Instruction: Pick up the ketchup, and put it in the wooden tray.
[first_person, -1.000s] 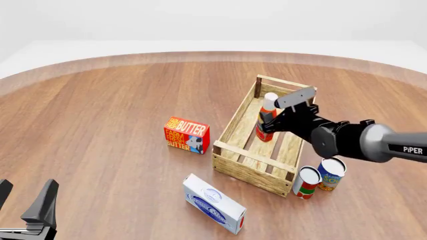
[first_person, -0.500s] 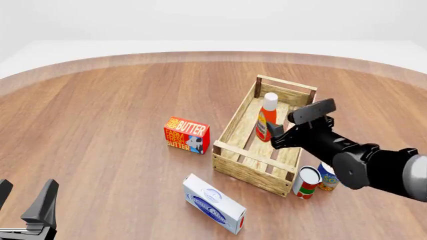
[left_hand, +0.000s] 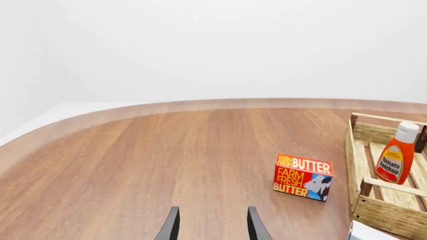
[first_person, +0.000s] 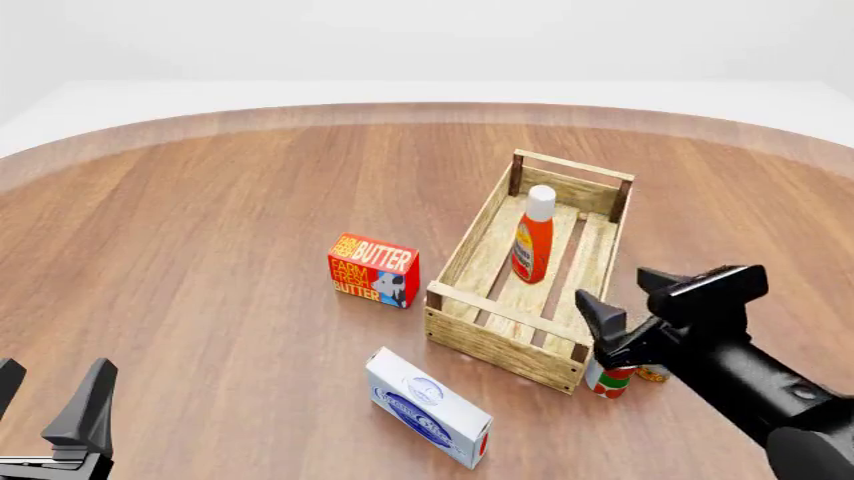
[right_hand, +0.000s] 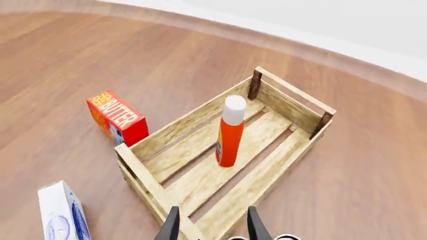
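Ketchup (first_person: 534, 236) now stands upright and released on the wooden tray (first_person: 470, 242) floor. Right gripper (first_person: 638, 309) has withdrawn with jaws apart, empty. Left gripper (first_person: 51, 400) idles open. Placement appears complete.

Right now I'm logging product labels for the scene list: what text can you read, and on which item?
"FARM FRESH BUTTER": butter box.
"Tomato Ketchup": ketchup label, standing in the wooden tray.
White carton: blue emblem, print too small to read.
Cans behind the right gripper: unreadable.
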